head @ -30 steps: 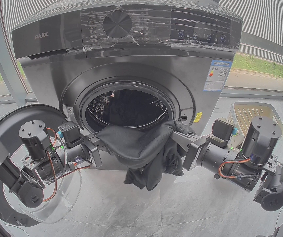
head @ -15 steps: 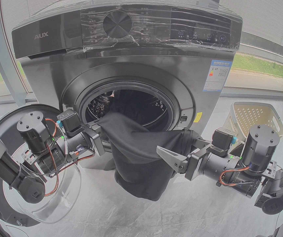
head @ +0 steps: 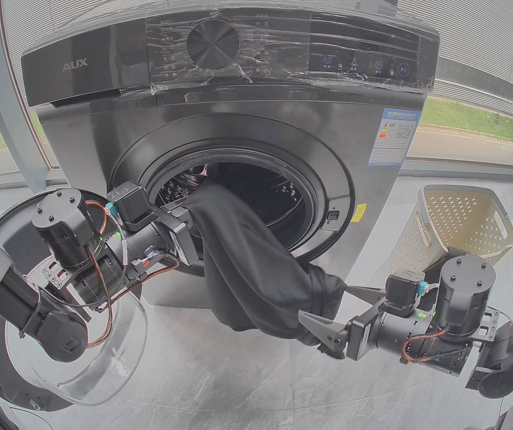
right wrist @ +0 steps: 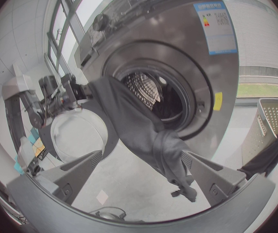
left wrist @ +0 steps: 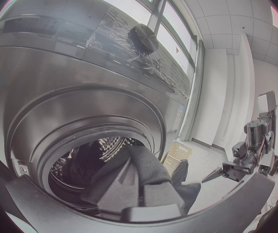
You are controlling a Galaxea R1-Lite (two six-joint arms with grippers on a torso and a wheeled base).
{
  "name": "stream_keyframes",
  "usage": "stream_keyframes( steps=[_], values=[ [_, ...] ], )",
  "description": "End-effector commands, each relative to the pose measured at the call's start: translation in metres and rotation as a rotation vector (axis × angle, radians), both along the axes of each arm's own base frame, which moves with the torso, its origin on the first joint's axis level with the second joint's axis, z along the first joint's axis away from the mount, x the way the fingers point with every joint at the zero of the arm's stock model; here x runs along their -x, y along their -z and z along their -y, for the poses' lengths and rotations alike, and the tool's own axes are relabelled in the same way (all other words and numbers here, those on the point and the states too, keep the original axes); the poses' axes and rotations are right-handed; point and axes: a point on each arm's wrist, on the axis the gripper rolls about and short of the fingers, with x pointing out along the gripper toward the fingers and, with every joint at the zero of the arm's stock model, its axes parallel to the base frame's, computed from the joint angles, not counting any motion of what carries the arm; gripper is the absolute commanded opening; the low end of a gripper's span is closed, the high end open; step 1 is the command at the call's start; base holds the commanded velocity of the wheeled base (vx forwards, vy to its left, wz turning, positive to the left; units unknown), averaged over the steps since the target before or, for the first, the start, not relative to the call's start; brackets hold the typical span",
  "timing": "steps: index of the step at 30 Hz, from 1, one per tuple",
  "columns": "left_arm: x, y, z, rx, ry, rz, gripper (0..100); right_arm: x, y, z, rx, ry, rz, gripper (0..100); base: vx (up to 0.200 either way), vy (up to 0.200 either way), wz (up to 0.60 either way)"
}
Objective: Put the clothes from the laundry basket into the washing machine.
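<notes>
A black garment (head: 250, 276) hangs from my left gripper (head: 192, 219), which is shut on its upper end at the left edge of the washing machine's drum opening (head: 280, 204). The cloth runs down to the right, and its lower end rests against one finger of my right gripper (head: 323, 301), which stands open low in front of the machine. The left wrist view has the left gripper (left wrist: 142, 182) clamped on the black garment (left wrist: 148, 165). Dark cloth lies inside the drum (right wrist: 171, 104). The cream laundry basket (head: 477, 210) stands to the right, another dark cloth (right wrist: 268, 159) draped over its rim.
The machine's round door (head: 59, 341) is swung open at the left, under my left arm. Grey tiled floor (head: 208, 383) lies free in front of the machine. Window walls stand behind and beside it.
My right gripper has opened, let go of the garment and dropped down and back. My left gripper has risen toward the drum opening with the garment, which now hangs from it alone.
</notes>
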Motion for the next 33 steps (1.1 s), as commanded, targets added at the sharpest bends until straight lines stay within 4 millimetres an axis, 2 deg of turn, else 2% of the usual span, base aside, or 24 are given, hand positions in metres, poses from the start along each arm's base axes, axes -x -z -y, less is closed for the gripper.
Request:
stream_keyframes(
  steps=[1, 8, 12, 20, 25, 30, 33],
  values=[
    [0.000, -0.002, -0.001, 0.006, -0.007, 0.007, 0, 0.008, 0.014, 0.008, 0.065, -0.002, -0.050, 100, 0.000, 0.000, 0.00],
    [0.000, -0.002, 0.000, 0.006, -0.004, 0.007, 0, 0.018, 0.028, 0.017, 0.128, -0.025, -0.091, 100, 0.000, 0.000, 0.00],
    [0.001, -0.002, 0.001, 0.006, 0.001, 0.007, 0, 0.015, 0.024, 0.014, 0.109, -0.040, -0.067, 100, 0.000, 0.000, 0.00],
    [0.005, -0.002, 0.010, 0.009, 0.015, 0.004, 0, -0.010, 0.006, -0.016, 0.010, -0.064, 0.030, 100, 0.000, 0.000, 0.00],
    [0.006, -0.003, 0.011, 0.009, 0.017, 0.008, 0, -0.027, 0.005, -0.028, -0.011, -0.047, 0.056, 100, 0.000, 0.000, 0.00],
    [0.006, -0.004, 0.011, 0.012, 0.019, 0.011, 0, -0.036, 0.011, -0.028, 0.003, -0.025, 0.041, 100, 0.000, 0.000, 0.00],
    [0.008, -0.008, 0.010, 0.019, 0.021, 0.023, 0, -0.049, 0.026, -0.021, 0.034, 0.020, 0.008, 100, 0.000, 0.000, 0.00]
  ],
)
